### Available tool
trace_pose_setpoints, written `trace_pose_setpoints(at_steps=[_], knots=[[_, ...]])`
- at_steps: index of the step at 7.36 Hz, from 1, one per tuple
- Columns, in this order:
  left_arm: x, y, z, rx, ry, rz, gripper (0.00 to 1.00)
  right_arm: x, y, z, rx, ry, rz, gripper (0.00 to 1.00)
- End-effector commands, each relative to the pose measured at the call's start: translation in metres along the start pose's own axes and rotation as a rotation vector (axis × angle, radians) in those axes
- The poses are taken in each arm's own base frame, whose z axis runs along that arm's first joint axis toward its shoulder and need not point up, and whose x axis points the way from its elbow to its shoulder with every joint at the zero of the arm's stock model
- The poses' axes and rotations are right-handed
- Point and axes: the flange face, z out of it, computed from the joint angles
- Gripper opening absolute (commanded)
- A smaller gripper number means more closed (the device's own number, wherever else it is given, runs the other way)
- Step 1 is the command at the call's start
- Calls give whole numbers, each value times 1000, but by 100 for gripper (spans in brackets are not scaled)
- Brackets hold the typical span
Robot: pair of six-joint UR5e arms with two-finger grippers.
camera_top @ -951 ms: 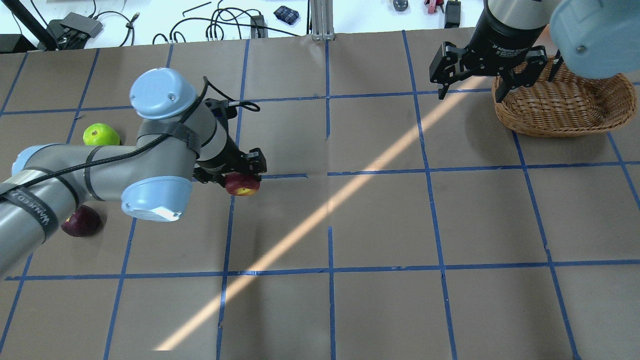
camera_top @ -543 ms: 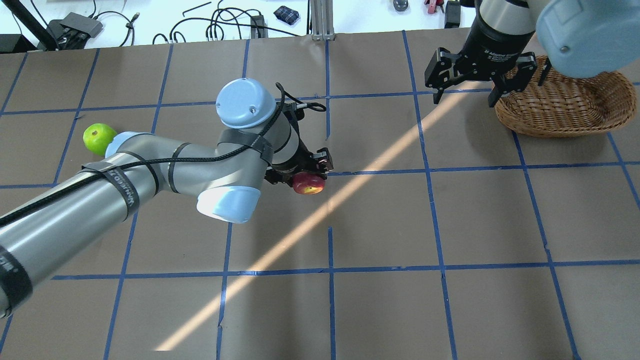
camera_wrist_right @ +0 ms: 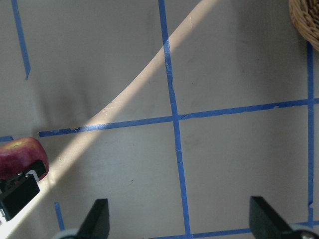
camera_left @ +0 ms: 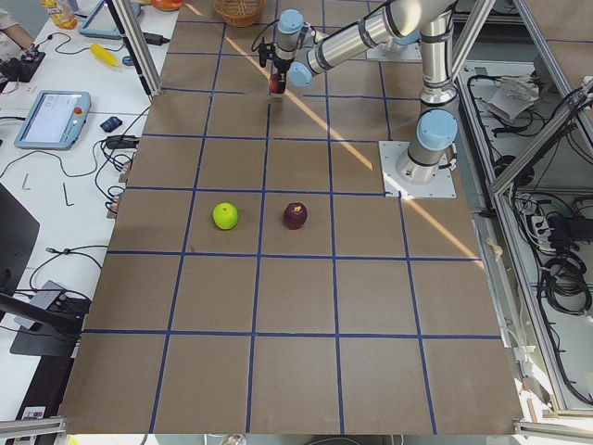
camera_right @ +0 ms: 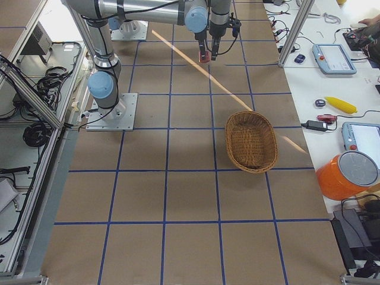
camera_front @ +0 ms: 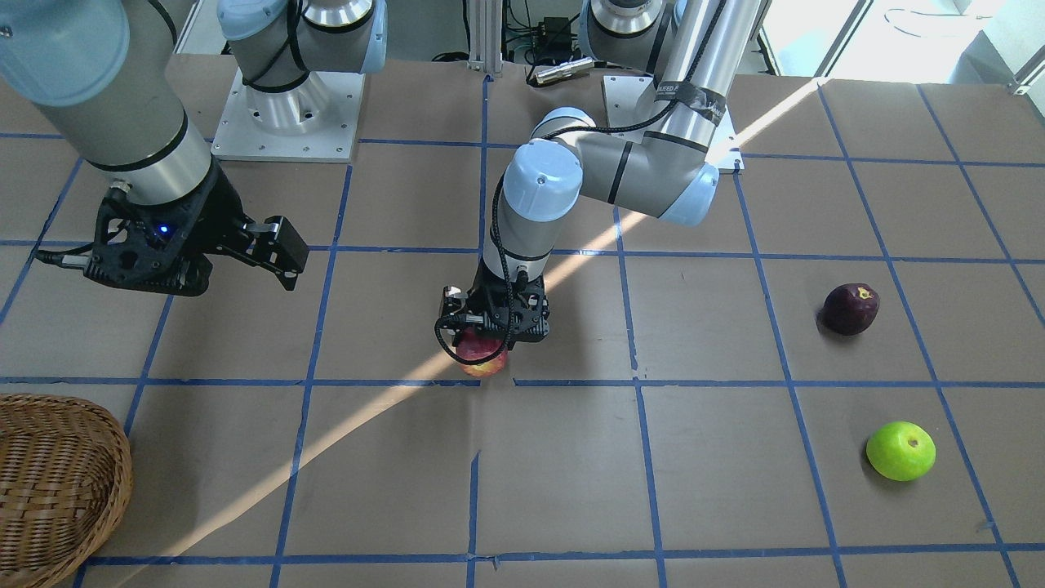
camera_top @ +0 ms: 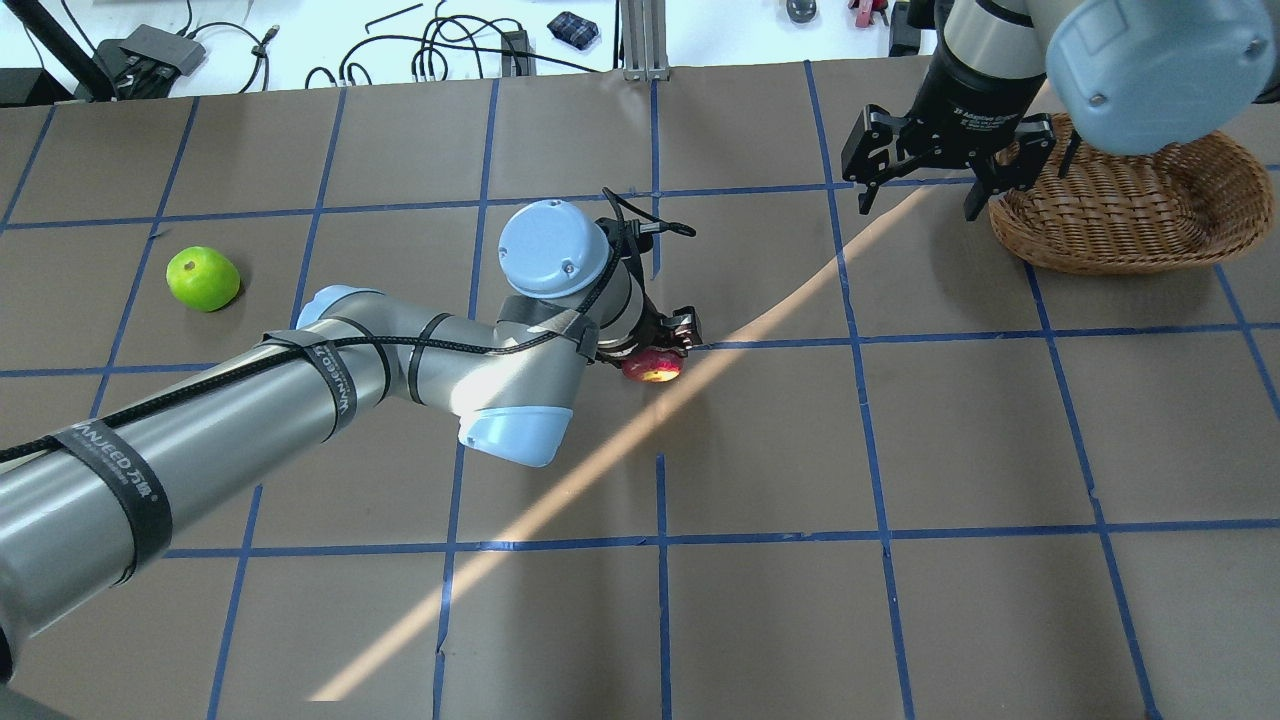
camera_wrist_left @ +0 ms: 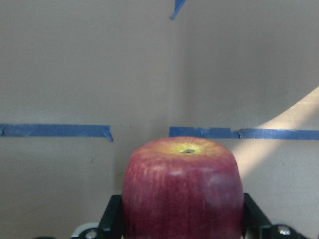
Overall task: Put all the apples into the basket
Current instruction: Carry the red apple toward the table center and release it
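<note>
My left gripper (camera_top: 655, 362) is opening around the red apple (camera_top: 652, 368) with a yellowish patch. The apple is low over the table's middle, which also shows in the front view (camera_front: 483, 358) and the left wrist view (camera_wrist_left: 183, 189). The green apple (camera_top: 203, 279) lies at far left. The dark purple apple (camera_front: 850, 308) lies near it and is hidden under my left arm in the overhead view. The wicker basket (camera_top: 1130, 225) stands empty at far right. My right gripper (camera_top: 918, 205) hangs open and empty just left of the basket.
Brown paper with a blue tape grid covers the table (camera_top: 760, 450). A sunlit stripe crosses it diagonally. Cables and tools lie beyond the far edge (camera_top: 440, 45). My left arm stretches across the left half of the table.
My left arm has carried the red apple rightwards from the left half to the table's middle. My right gripper has shifted slightly left, staying open.
</note>
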Motion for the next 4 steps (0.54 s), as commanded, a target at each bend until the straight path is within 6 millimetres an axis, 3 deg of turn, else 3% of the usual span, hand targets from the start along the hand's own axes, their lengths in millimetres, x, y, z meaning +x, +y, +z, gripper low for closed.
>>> trace_pose_setpoints(at_steps=[1,3,4], knots=[[-6,-14,-40,39,15,8,100,-1,-7,8,4,16,-1,100],[-46,-36,-99,-65,-53,-16,100,-3,-8,22,-21,4,14,100],[-89,-60,-149,-134,-83,-46,100,-10,-12,38,-56,3,40,100]])
